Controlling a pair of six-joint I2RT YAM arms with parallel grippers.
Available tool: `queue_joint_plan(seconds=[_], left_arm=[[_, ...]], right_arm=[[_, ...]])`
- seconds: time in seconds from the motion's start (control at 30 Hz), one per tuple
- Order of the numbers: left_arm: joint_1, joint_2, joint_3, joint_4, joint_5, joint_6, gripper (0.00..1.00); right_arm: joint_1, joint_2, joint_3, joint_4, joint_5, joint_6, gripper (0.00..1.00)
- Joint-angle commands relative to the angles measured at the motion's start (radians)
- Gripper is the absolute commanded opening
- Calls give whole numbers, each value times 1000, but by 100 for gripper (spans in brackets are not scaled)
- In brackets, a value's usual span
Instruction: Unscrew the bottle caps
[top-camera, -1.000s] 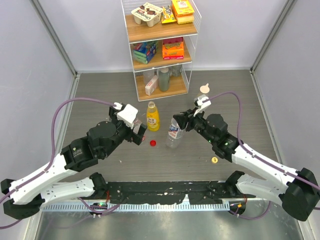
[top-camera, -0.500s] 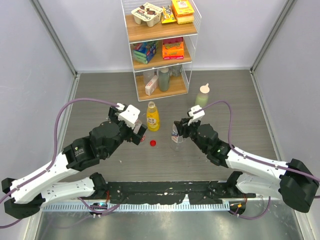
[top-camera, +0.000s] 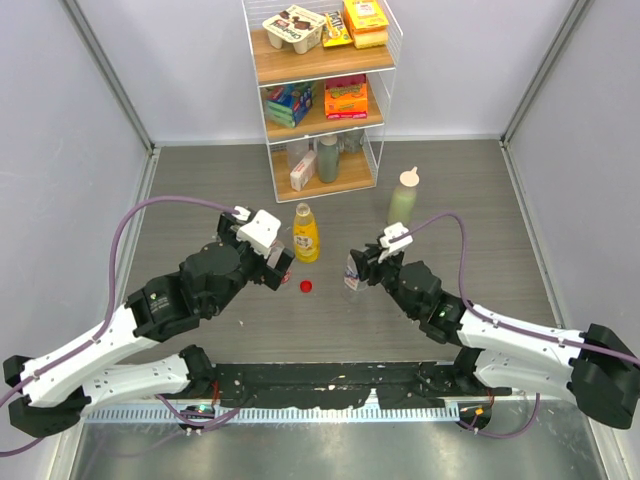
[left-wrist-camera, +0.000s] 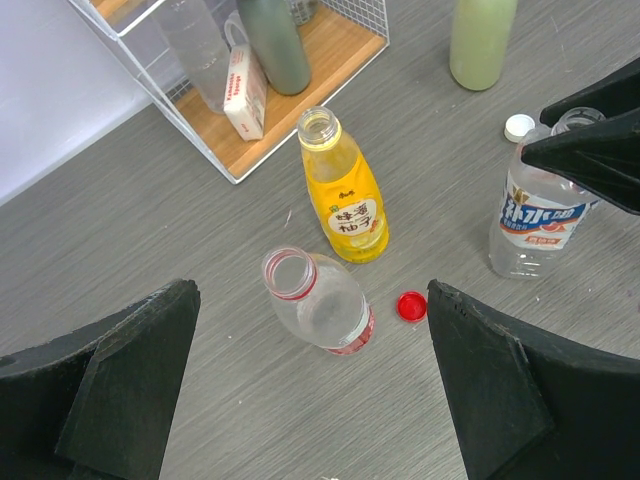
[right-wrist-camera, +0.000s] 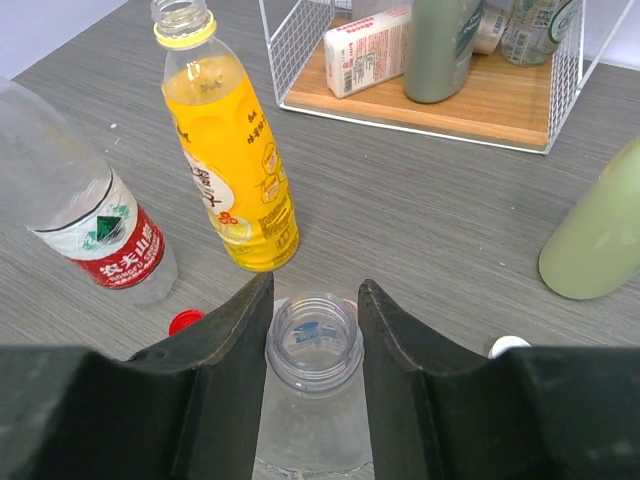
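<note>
The right gripper (right-wrist-camera: 313, 290) is pinched on the bare neck of the blue-white label bottle (left-wrist-camera: 535, 215), with 1 finger on each side of the open mouth. This bottle stands upright on the table (top-camera: 200, 190), just right of centre in the top view. The white cap (left-wrist-camera: 519, 127) lies on the table just beside it, at the upper right of the left wrist view.

The left gripper (left-wrist-camera: 310, 300) is spread wide and holds nothing. Its 2 fingers frame the lower corners of the left wrist view, and the red label bottle (right-wrist-camera: 95, 235) stands upright between them with its mouth open. The red cap (left-wrist-camera: 411, 306) lies flat just beside that bottle's base, at the centre of the top view between the 2 grippers.

The yellow-orange juice bottle (left-wrist-camera: 345, 195) stands upright just above the red label bottle in the left wrist view, also uncapped. It is close in front of the rack (top-camera: 330, 183). The pale green bottle (left-wrist-camera: 482, 40) stands apart at the top right of that view, its top out of frame there.
</note>
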Motion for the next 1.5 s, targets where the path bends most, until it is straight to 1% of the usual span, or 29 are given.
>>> queue_joint_plan(seconds=[0.0,0.03,0.07,0.13,0.17,0.2,0.27,0.33,0.43,0.63,0.73,0.87,1.0,1.1,1.2,1.27,1.37,1.47], left_arm=[[-5,1,6,14,-15,2,100],[-3,1,8,13,-15,0,100],[-3,4,11,13,-15,-3,100],[-3,4,8,14,-9,-3,100],[-5,3,8,16,-4,-30,100],[-5,4,6,19,2,-35,100],[-5,4,3,25,11,-44,100],[-3,8,0,34,16,-49,100],[-3,14,0,37,23,-61,100],[-3,21,-6,34,37,-99,100],[-5,20,-4,36,52,-121,100],[-3,26,11,34,98,-188,100],[-3,38,23,39,86,-265,100],[-3,43,17,54,108,-296,100],[-5,47,17,68,161,-319,100],[-5,50,23,69,161,-336,100],[-3,41,20,79,116,-337,100],[-2,27,31,47,85,-296,100]], right_arm=[[11,-28,-4,-46,-6,-13,48],[13,-29,0,-49,-7,-15,56],[13,-36,2,-54,-14,-15,59],[13,-42,8,-62,-21,-13,70],[11,-45,16,-65,-29,-9,73],[11,-52,17,-69,-35,-3,79],[13,-68,28,-79,-63,13,84],[13,-83,46,-92,-95,25,87],[11,-129,82,-123,-115,45,89],[11,-229,122,-148,-129,59,96],[11,-253,154,-166,-133,63,98],[11,-281,195,-195,-142,69,99],[11,-315,215,-214,-144,80,100],[11,-322,223,-217,-146,77,100],[11,-321,244,-243,-127,79,100],[11,-318,257,-258,-112,80,100],[13,-318,272,-280,-51,88,100],[11,-322,287,-324,9,95,100]])
